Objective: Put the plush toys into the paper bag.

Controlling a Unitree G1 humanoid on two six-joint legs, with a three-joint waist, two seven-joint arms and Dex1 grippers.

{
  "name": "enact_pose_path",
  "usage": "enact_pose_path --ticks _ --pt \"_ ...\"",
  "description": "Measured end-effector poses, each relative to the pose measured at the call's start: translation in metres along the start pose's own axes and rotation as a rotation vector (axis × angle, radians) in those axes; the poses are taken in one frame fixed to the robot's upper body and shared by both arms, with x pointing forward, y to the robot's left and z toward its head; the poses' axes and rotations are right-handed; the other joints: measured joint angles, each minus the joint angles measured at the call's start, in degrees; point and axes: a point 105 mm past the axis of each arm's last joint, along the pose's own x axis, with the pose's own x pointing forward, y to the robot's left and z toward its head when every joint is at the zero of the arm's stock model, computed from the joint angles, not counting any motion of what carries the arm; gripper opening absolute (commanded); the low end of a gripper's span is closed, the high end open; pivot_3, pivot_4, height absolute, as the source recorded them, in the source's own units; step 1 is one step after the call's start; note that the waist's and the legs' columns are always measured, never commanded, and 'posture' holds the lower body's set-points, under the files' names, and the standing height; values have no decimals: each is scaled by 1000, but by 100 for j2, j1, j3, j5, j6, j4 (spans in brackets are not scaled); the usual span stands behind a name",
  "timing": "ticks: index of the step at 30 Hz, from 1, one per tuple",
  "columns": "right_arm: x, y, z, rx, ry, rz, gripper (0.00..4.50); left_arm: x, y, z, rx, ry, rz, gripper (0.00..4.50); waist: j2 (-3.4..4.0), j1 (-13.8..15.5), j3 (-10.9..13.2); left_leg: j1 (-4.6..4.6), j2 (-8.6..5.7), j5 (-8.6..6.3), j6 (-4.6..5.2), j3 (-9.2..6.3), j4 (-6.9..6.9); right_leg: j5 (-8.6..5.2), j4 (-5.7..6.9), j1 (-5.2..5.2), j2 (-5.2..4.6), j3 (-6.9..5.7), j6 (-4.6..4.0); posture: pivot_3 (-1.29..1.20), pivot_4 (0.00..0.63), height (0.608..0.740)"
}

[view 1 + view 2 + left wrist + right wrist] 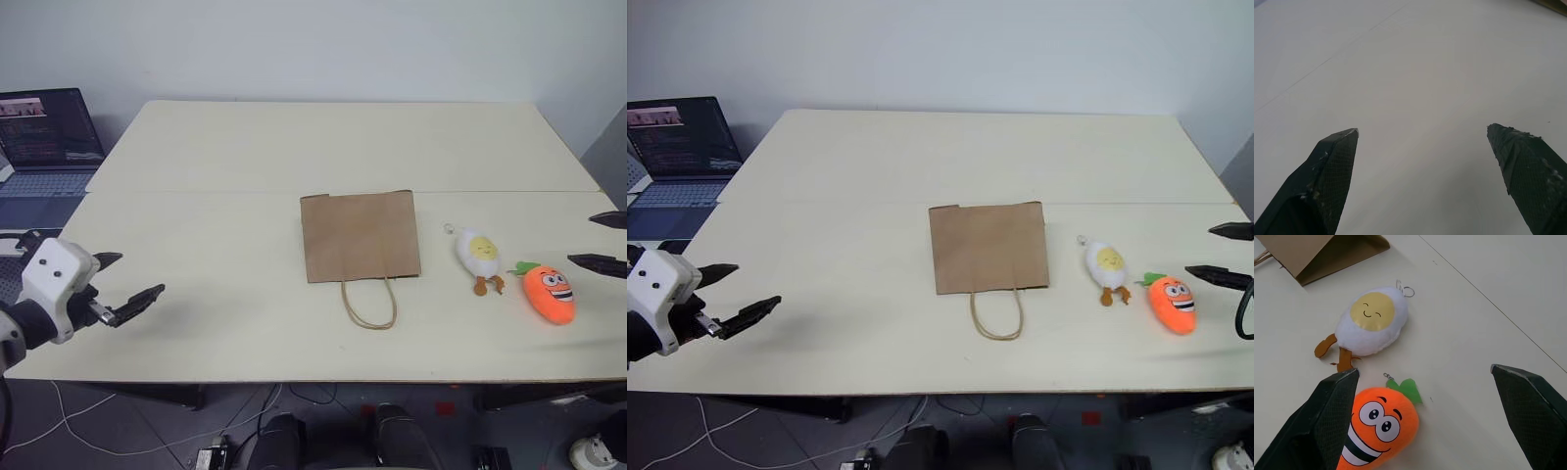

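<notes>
- The bag (360,236) lies flat about mid-table (245,166), mouth and handle loops (369,305) toward the front edge. I'll place everything off the bag.
- The egg (478,254) lies just right of the bag, apart from it, feet pointing at the front edge. A small metal ring sits at its top end.
- The carrot (550,294) is further right and a bit nearer the front edge, close to the egg's feet but not touching as far as I can see. Green top points back toward the egg.
- Right gripper (600,241) hangs at the table's right edge, just past the carrot, fingers wide apart and holding nothing. In its wrist view the carrot (1376,430) sits by one finger (1317,428); hard to say how high above it the finger is.
- Left gripper (130,282) is way off to the left of the bag near the front-left corner, fingers spread, nothing in them. Bare tabletop under it.
- Lots of open table left of the bag and behind it, beyond the seam (196,191) running across.
- A laptop (44,132) sits off the table's left edge, well clear of the bag.
</notes>
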Motion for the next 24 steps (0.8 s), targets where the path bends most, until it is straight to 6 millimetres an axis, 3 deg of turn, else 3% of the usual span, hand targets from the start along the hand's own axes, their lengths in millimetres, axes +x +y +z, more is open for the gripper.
enact_pose_path --ticks 12,24 --pt "0 1 -2 1 9 7 4500 -3 6 1 9 -9 32 4484 0 1 0 0 -1 0 0 0 0 0 0 0 0 0 0 0 150 740" --pt "3 5 1 -4 16 23 4500 -3 6 16 -21 -147 23 4484 0 2 0 0 -2 0 0 1 1 0 2 0 0 0 0 0 150 740"
